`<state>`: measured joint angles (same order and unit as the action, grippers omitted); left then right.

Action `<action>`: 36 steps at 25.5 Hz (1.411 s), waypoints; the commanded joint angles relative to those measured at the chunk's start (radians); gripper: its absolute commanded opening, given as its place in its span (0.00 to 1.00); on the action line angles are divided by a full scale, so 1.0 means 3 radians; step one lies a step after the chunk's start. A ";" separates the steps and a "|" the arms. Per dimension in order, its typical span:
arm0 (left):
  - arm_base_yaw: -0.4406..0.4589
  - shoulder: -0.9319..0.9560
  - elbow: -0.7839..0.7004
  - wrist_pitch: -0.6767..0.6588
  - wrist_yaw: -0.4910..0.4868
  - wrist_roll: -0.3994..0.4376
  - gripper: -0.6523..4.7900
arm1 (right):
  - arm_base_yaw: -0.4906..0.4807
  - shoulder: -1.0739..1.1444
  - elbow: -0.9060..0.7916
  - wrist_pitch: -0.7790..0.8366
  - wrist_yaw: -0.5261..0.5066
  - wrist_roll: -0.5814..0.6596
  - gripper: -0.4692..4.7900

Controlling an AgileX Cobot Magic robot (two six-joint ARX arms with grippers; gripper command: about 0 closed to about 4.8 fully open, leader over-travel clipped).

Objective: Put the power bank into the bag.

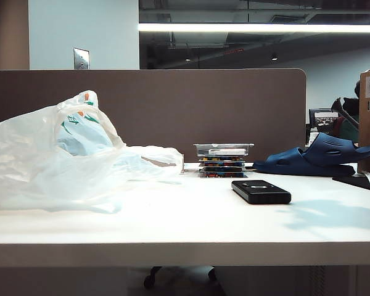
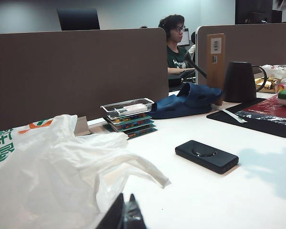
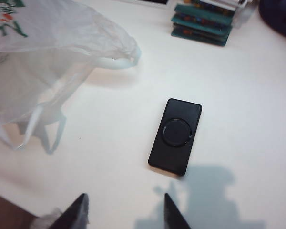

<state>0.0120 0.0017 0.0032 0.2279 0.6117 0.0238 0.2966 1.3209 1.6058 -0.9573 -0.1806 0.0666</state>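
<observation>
One stiff, slick power bank [image 3: 175, 136] is seen flat on the bench [image 1: 172, 216], at three o'clock from the bag [image 1: 61, 160]; it is best gripped across its long edges by the right tool [image 3: 126, 210], parted high and short of it, while the left tool [image 2: 124, 217] is shut.

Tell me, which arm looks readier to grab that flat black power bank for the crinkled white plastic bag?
The right, probably. The right gripper is high and short of the flat black power bank, fingers apart. The left gripper is shut, held level short of the crinkled white plastic bag.
</observation>
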 commanded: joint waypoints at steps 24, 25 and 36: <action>0.0008 0.0001 0.0020 -0.0132 0.0008 -0.0070 0.11 | 0.0392 0.2269 0.0333 0.0912 0.0778 0.0501 1.00; 0.0008 0.0001 0.0020 -0.0132 0.0008 -0.0084 0.11 | 0.0392 0.2293 0.0333 0.0908 0.0807 0.0501 1.00; 0.0008 0.0001 0.0020 -0.0132 0.0009 -0.0085 0.11 | 0.0380 0.2537 0.0329 0.0893 0.0974 0.0502 1.00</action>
<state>0.0120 0.0017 0.0040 0.1814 0.6132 0.0025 0.4122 2.0842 1.7016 -0.6964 0.1097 0.2134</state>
